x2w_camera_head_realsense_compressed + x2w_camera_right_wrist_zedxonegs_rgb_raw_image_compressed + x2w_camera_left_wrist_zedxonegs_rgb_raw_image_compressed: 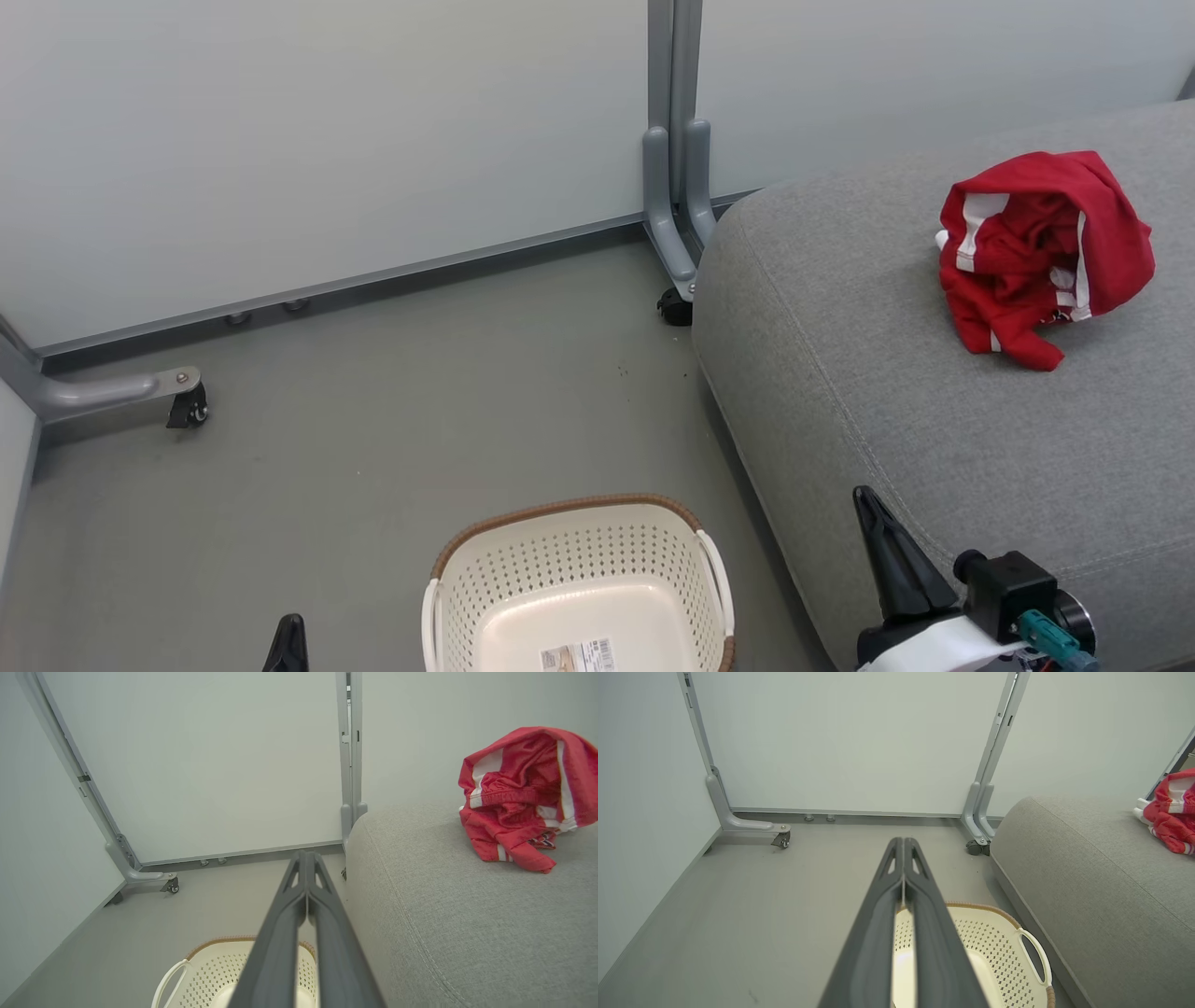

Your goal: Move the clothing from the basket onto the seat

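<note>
Left hand (903, 841): fingers pressed together, gripping nothing, touching nothing. The basket (569, 511) stands on the floor (373, 392) just right of it, between my two hands. Right hand (307, 854): fingers together too, empty, close by the seat (840, 392) edge. The clothing (1036, 247) lies bunched on the seat, ahead and right of that hand, well apart.
</note>
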### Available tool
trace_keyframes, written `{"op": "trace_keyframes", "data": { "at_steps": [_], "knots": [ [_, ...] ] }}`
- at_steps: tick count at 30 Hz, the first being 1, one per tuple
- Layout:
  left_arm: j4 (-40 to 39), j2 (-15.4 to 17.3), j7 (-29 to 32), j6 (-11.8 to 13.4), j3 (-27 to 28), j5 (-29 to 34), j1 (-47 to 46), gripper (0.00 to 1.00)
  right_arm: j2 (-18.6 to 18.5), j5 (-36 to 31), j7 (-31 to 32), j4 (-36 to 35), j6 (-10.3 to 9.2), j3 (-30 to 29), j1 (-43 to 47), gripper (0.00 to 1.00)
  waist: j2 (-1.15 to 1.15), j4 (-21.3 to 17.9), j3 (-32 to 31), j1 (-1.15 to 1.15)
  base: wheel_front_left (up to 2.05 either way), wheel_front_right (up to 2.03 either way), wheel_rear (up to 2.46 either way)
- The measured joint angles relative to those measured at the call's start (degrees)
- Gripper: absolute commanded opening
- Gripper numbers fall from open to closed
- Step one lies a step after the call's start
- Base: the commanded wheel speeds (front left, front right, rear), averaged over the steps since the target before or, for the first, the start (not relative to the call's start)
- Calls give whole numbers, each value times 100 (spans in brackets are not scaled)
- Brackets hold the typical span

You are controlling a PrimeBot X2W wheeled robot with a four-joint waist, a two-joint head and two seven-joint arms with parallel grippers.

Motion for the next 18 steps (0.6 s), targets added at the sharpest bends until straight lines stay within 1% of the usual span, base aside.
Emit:
{"op": "trace_keyframes", "data": {
  "at_steps": [8,18],
  "knots": [
    [120,-1,220,-21,44,-829,-156,0,-34,983,172,56,0,-81,-30,0,0,36,36,0,0,0,0],
    [254,0,472,-48,136,-1805,-462,0,-78,2062,371,129,0,-207,-173,0,0,81,79,0,0,0,0]
  ]
}}
